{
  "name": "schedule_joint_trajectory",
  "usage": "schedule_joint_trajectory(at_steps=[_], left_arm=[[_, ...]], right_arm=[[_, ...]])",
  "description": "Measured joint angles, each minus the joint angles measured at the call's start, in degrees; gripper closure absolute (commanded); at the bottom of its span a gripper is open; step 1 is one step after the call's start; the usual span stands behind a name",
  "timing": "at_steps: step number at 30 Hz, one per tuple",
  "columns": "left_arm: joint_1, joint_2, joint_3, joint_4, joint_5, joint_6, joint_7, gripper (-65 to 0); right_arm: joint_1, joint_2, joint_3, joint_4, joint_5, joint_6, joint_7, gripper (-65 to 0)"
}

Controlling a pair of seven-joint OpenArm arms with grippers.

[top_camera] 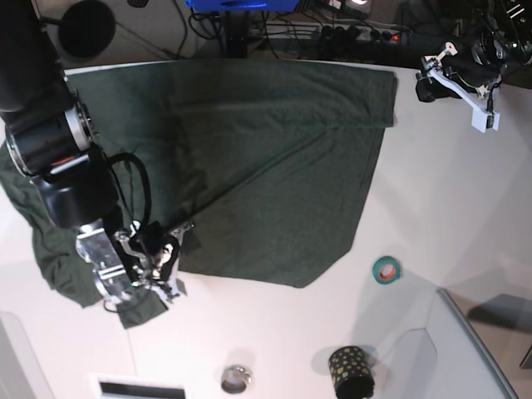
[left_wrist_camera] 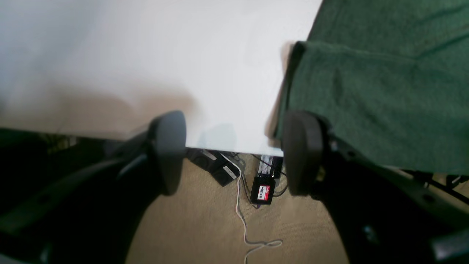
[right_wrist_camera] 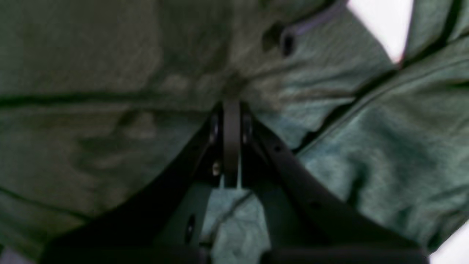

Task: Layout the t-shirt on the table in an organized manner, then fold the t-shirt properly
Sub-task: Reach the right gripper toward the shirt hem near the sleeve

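Green t-shirt [top_camera: 249,158] is mid-layout: right gripper [right_wrist_camera: 231,110] clenched on fabric beneath it, left gripper [left_wrist_camera: 234,154] released beside the hem; next, pull flat across bench [top_camera: 465,208].

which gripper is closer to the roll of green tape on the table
Left, though neither is close. The left gripper hangs open near the table's far edge, beyond the tape roll; the right gripper is across the t-shirt, pinching its fabric.
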Motion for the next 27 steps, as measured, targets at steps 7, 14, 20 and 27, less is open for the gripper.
schedule_joint_trajectory(at_steps=[7, 14, 20, 27], left_arm=[[-0.02, 0.0, 0.02, 0.0, 0.11, 0.0, -0.04, -39.8], [-0.13, 0.15, 0.04, 0.02, -0.13, -0.02, -0.07, -39.8], [0.57, 0.26, 0.04, 0.02, -0.09, -0.02, -0.17, -39.8], [0.31, 0.35, 0.02, 0.02, 0.09, 0.0, -0.17, -39.8]], right_arm=[[2.69, -1.75, -6.27, -4.9, 0.24, 0.07, 5.51, -0.8], [1.84, -2.25, -7.15, -16.33, 0.24, -20.28, 36.52, -0.6], [1.49, 2.03, -7.15, -16.2, 0.15, -27.21, 49.24, -0.2], [-3.15, 0.59, -7.15, -5.95, 0.11, -26.38, 42.18, -0.2]])
